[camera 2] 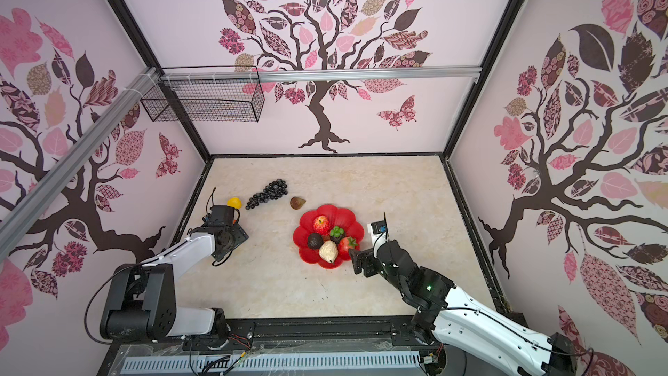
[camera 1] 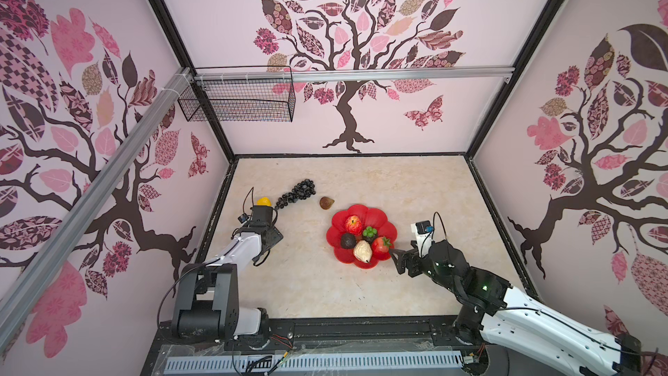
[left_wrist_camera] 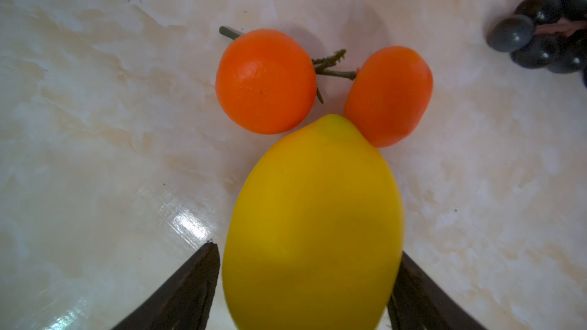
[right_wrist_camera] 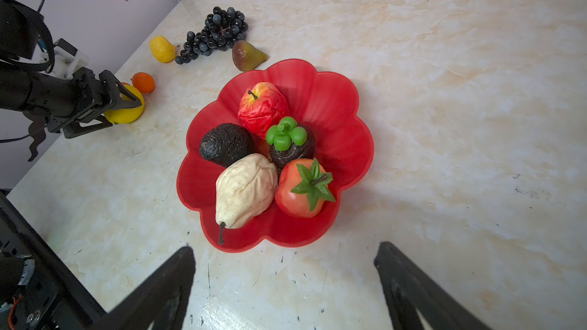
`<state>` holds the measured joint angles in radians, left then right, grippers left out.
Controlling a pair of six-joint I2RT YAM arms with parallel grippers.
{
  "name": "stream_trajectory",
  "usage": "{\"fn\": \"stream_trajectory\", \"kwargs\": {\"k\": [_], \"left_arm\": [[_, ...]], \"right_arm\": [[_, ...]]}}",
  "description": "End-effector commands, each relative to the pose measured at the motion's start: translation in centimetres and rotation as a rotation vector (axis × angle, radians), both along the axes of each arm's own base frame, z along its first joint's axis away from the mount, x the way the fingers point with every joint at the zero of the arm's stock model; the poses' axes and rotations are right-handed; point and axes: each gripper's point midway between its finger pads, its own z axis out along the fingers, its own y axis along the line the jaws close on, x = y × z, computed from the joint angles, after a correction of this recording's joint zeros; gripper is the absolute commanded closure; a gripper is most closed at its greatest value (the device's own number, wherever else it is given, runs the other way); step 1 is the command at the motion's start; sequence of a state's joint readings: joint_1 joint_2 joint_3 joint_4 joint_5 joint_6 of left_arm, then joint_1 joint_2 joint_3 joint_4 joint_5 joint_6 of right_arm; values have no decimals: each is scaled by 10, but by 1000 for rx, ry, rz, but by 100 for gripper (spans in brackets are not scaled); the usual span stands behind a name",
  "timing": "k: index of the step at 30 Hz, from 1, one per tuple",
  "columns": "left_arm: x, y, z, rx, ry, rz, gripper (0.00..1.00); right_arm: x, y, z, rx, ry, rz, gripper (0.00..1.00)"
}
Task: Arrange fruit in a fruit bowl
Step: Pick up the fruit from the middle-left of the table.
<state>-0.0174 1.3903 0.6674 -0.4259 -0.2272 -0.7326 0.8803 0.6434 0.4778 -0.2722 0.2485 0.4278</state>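
Toward the left edge of the surface, the left pincer has a finger on either side of a yellow lemon that rests on the marbled top. Each finger lies right at the lemon's flank, but I cannot tell whether they are pressing it or only bracketing it. Just past the lemon's tip sit a rounder orange and a longer orange, side by side and very close to it. Farther off lies a second lemon, just beside the tail of the black grape bunch, and to the right of the grapes is the brown fig. Right of centre stands the fruit bowl, a red petalled dish. It holds the red apple on its far side, the dark avocado, the cream pear at the near rim, a red fruit with a green leafy cap, and a dark round fruit topped with green lobes in the middle. At the bowl's near-right rim the right pincer hangs with its fingers spread wide and nothing between them. By this count five pieces are in the bowl and six lie outside, so the task looks a little under half done. The bracketed lemon seems to be the piece in hand, and the bowl's far and right petals are bare.
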Motion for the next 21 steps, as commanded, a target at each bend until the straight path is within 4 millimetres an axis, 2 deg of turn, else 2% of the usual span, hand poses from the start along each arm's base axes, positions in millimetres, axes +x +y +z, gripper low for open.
{"fn": "stream_trajectory", "kwargs": {"k": [1,6,10,15,18,21], "left_arm": [[13,-1,9,-21,-50,-4,20],[16,-4,9,-56,-67,-11,26],[17,-17,16,-95,-101,-42,34],[12,-31,28,-123,-139,-65,40],[9,-48,35,-195,-172,-77,42],[4,-74,49,-301,-232,-78,42]], "right_arm": [[1,2,11,20,5,0,7],[1,5,10,26,15,6,7],[0,9,6,34,35,14,7],[0,14,4,58,54,21,7],[0,18,2,72,65,26,7],[1,26,1,113,92,26,8]]}}
